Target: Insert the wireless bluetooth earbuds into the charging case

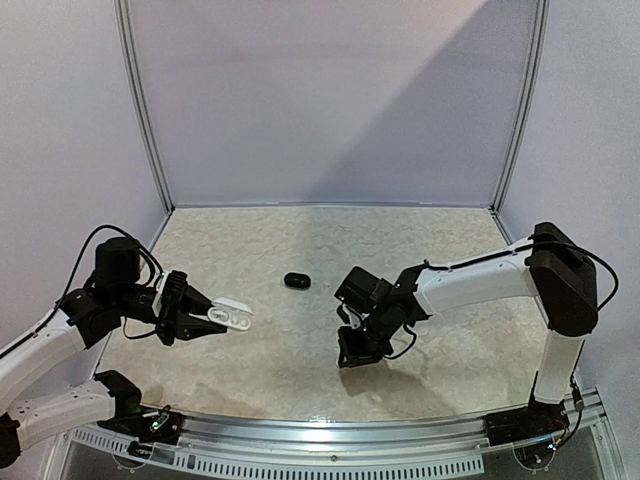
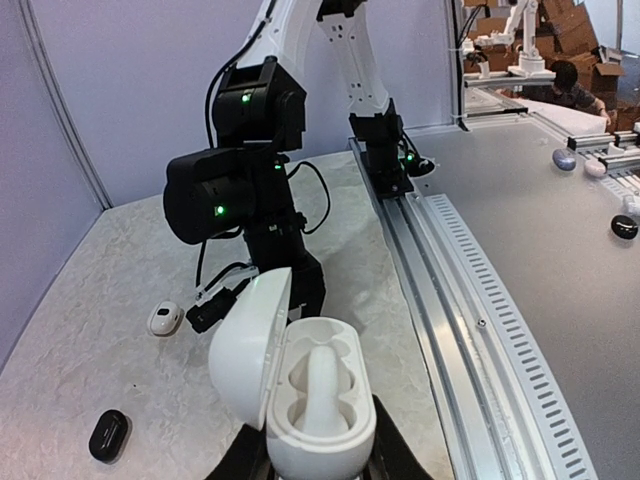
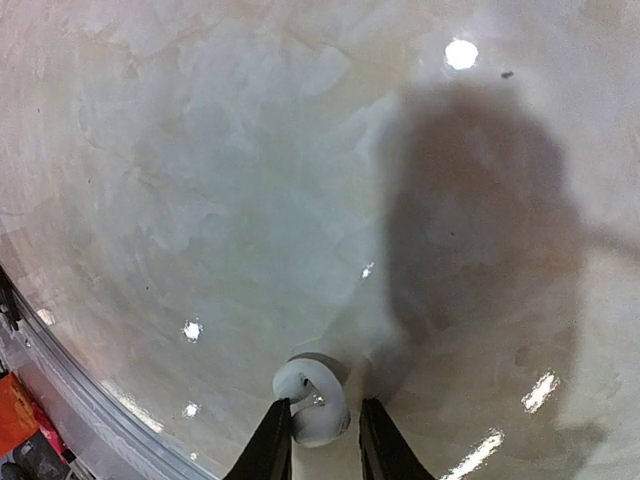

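Observation:
My left gripper [image 1: 212,318] [image 2: 318,462] is shut on the base of a white charging case [image 2: 320,400] [image 1: 233,317]. The case is held off the table with its lid [image 2: 248,345] swung open to the back and its moulded cavities showing. My right gripper [image 1: 350,357] [image 3: 325,440] points down at the table, with a white earbud [image 3: 312,400] between its tips. The left fingertip [image 3: 275,440] touches the earbud and a narrow gap remains at the right one. In the left wrist view a white charging case lies beside the right arm's black tip. A black charging case [image 1: 297,281] [image 2: 108,435] lies alone mid-table.
The marbled tabletop [image 1: 300,240] is walled by pale panels on three sides. A metal rail [image 2: 470,330] runs along the near edge, with the right arm's base [image 2: 385,160] bolted to it. Beyond the rail is another workbench [image 2: 590,170] with small objects on it.

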You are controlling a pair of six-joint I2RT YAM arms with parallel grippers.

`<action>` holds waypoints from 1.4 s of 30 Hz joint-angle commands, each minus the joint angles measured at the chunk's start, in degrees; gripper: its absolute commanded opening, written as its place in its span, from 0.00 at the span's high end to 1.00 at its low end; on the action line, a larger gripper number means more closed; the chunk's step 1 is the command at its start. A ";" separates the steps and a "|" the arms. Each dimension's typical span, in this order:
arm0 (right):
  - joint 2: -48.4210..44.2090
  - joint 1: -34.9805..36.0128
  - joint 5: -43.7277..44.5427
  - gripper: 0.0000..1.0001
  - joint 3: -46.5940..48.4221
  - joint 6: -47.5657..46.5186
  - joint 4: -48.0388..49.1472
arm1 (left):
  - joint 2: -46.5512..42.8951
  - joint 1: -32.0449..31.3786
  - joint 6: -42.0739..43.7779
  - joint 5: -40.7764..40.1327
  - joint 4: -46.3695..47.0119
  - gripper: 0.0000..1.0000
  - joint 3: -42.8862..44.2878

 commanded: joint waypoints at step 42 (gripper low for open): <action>14.85 -0.21 26.51 0.72 20.39 -13.38 -42.07 | -1.61 -1.18 3.01 -1.81 -2.73 1.00 0.79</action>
